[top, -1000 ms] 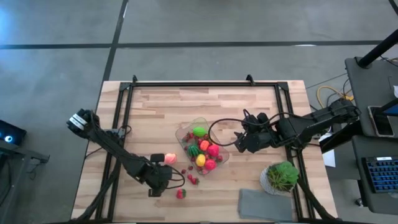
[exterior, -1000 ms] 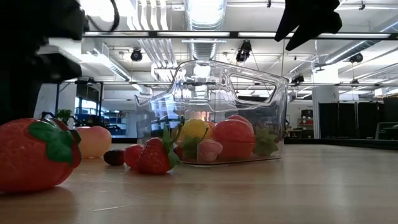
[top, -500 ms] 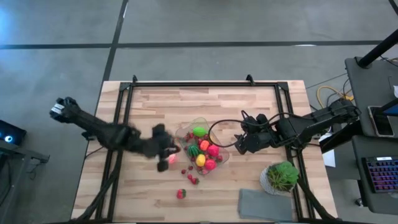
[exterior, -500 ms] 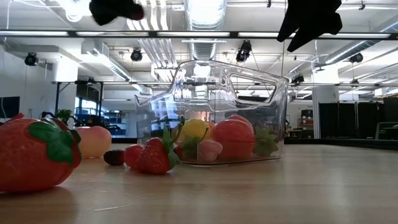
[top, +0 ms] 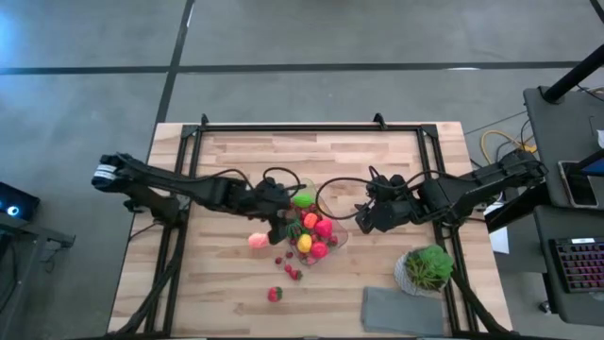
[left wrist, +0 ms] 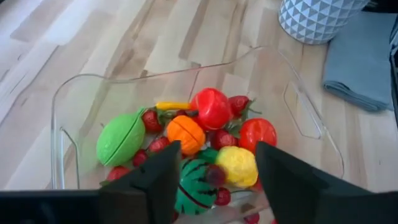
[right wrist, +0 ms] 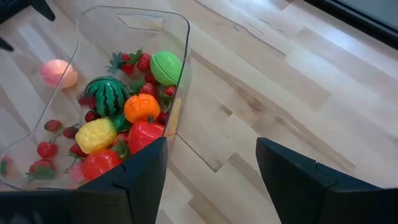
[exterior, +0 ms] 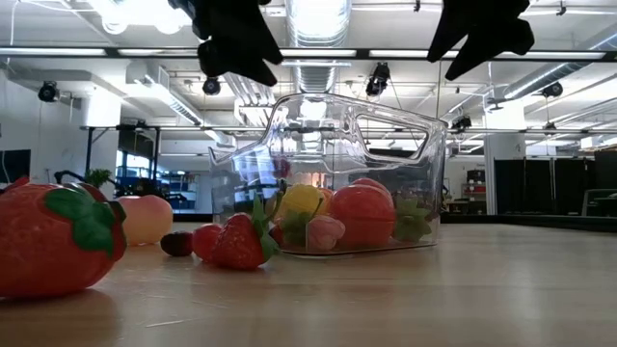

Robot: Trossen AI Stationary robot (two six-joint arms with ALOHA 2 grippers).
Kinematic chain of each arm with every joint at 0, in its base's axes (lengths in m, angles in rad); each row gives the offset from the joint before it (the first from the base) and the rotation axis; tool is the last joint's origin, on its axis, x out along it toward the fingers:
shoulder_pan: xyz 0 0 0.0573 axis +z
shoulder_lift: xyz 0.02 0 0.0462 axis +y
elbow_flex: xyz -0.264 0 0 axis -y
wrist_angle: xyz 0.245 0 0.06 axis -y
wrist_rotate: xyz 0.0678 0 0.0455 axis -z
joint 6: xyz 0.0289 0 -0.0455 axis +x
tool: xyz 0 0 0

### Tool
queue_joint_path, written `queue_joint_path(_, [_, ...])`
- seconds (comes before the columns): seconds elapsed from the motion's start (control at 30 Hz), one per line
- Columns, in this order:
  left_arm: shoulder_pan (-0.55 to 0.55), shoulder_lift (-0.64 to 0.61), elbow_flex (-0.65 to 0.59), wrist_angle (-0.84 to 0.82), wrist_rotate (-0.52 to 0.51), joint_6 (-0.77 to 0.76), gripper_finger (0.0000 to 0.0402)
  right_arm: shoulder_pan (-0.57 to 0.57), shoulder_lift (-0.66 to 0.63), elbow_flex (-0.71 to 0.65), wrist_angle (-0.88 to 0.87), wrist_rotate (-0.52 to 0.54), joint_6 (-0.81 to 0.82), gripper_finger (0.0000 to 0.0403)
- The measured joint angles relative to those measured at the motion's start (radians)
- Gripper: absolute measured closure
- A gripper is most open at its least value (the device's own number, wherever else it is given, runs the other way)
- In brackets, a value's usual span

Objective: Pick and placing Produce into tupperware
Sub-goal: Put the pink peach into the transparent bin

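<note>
The left hand (top: 280,224) hangs over the near-left rim of the tupperware (top: 280,196) with its fingers apart, and a small dark red berry (left wrist: 216,175) shows between them above the watermelon (left wrist: 194,186); whether it is falling free or already lying in the tub I cannot tell. If it strikes the piled produce (top: 310,229) it could bounce out onto the desk (top: 236,156), where a pink fruit (top: 257,241) and strawberries (top: 275,294) lie loose beside the tub. The right hand (top: 362,216) waits open just beyond the tub's far side.
</note>
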Motion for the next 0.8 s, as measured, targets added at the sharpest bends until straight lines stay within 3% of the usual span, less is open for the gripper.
queue_joint_path(0.2, [-0.008,-0.047,0.046,-0.242,-0.001,-0.025,0.0150,0.000,0.000,0.000,0.006,0.001,0.000,0.0165])
queue_joint_path(0.4, [-0.039,-0.101,0.029,-0.558,0.010,-0.282,0.0133,0.000,0.000,-0.002,0.008,0.018,-0.009,0.0165])
queue_joint_path(0.53, [-0.075,-0.092,0.026,-0.597,0.010,-0.460,0.0131,0.000,0.000,-0.003,0.008,0.036,-0.010,0.0165])
queue_joint_path(0.8, [-0.100,-0.019,0.026,-0.597,0.002,-0.603,0.0131,0.000,0.000,-0.011,0.009,0.059,-0.011,0.0165])
